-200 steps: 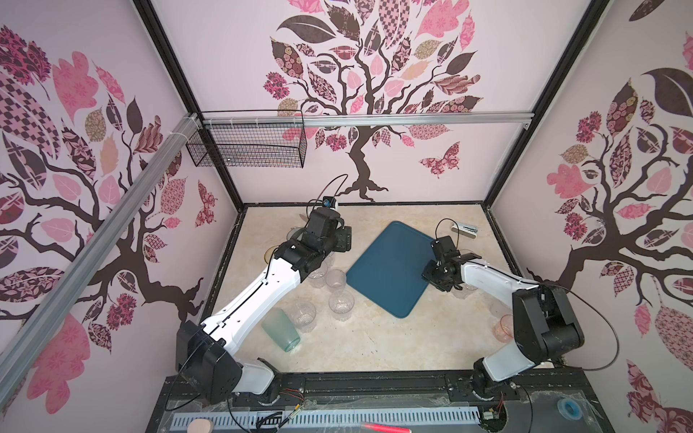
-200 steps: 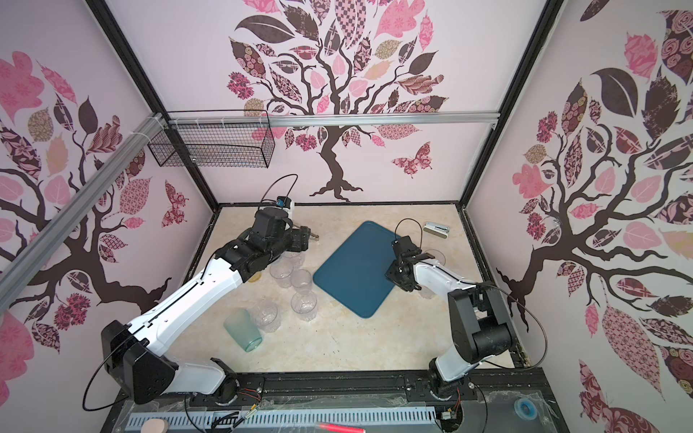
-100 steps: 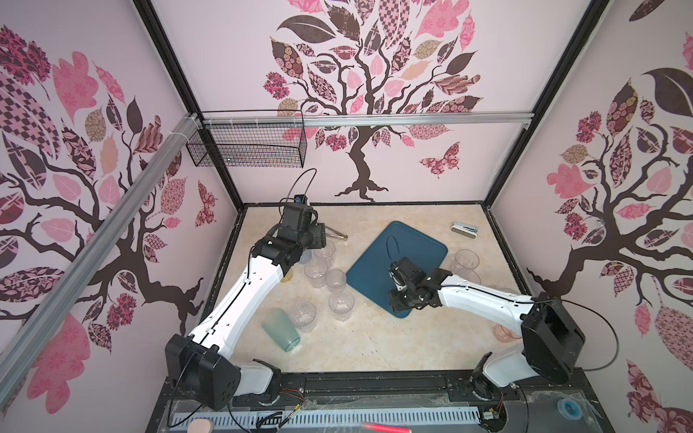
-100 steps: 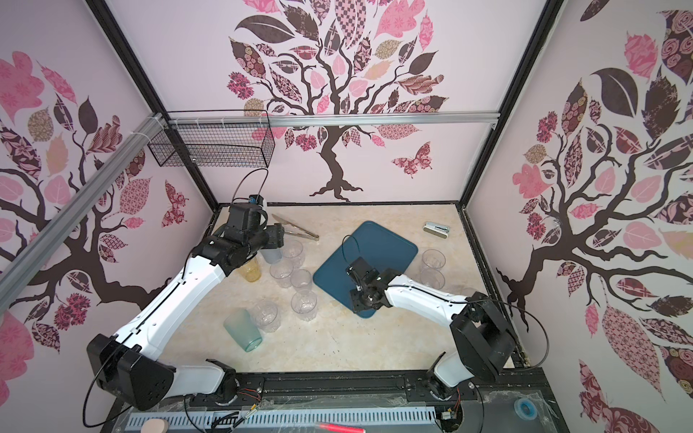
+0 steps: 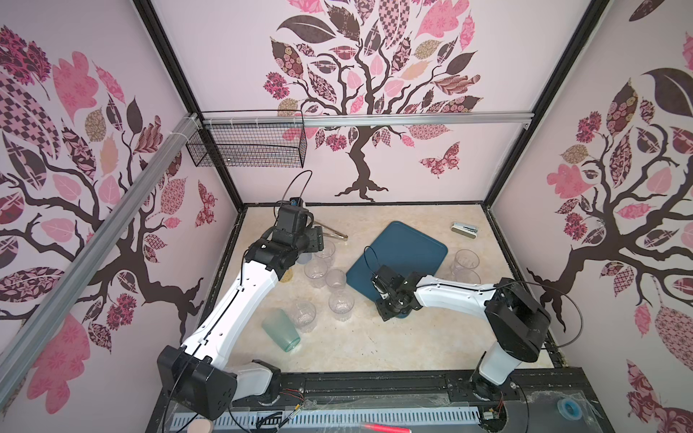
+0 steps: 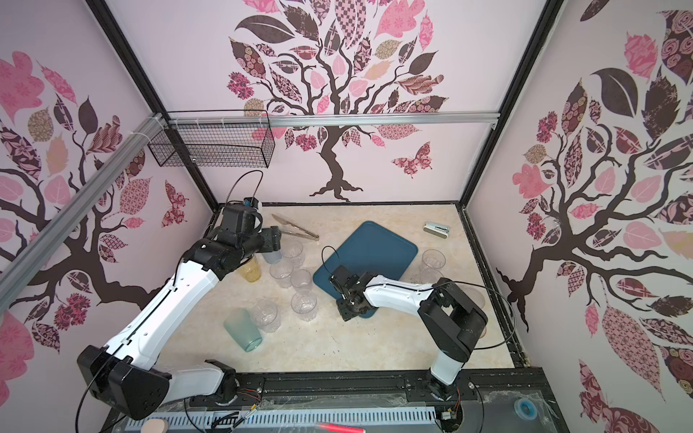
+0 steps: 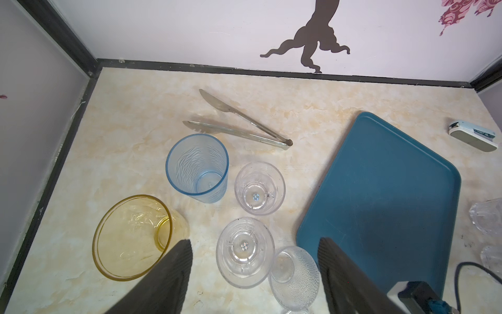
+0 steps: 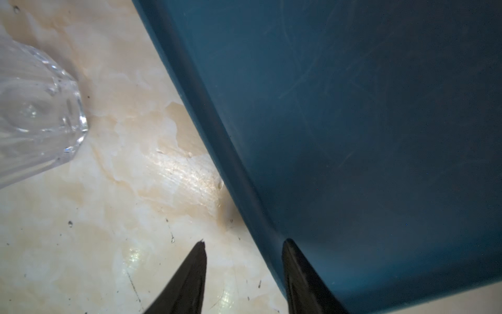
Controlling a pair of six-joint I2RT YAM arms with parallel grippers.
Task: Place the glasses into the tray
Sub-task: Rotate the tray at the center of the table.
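Observation:
The dark teal tray [image 5: 407, 247] lies empty and slanted at mid-table. Several clear glasses [image 5: 317, 271] stand left of it, with a blue one [image 7: 197, 168] behind them and an amber one [image 7: 133, 236] to their left. A teal-green glass [image 5: 281, 330] stands nearer the front. Two more clear glasses [image 5: 466, 260] stand right of the tray. My left gripper [image 7: 255, 242] hovers open above the clear cluster and holds nothing. My right gripper [image 8: 244, 242] is open, low at the tray's near corner [image 8: 260, 217]. One of its fingers is over the table and the other over the tray.
Metal tongs [image 7: 239, 122] lie behind the blue glass. A white stapler [image 5: 464, 229] lies at the back right. A wire basket [image 5: 247, 150] hangs on the back wall. Walls close in the table on three sides.
My right arm swung from the tray's right side across to its near corner. My left arm drew back from the tray toward the back left, over the glass cluster.

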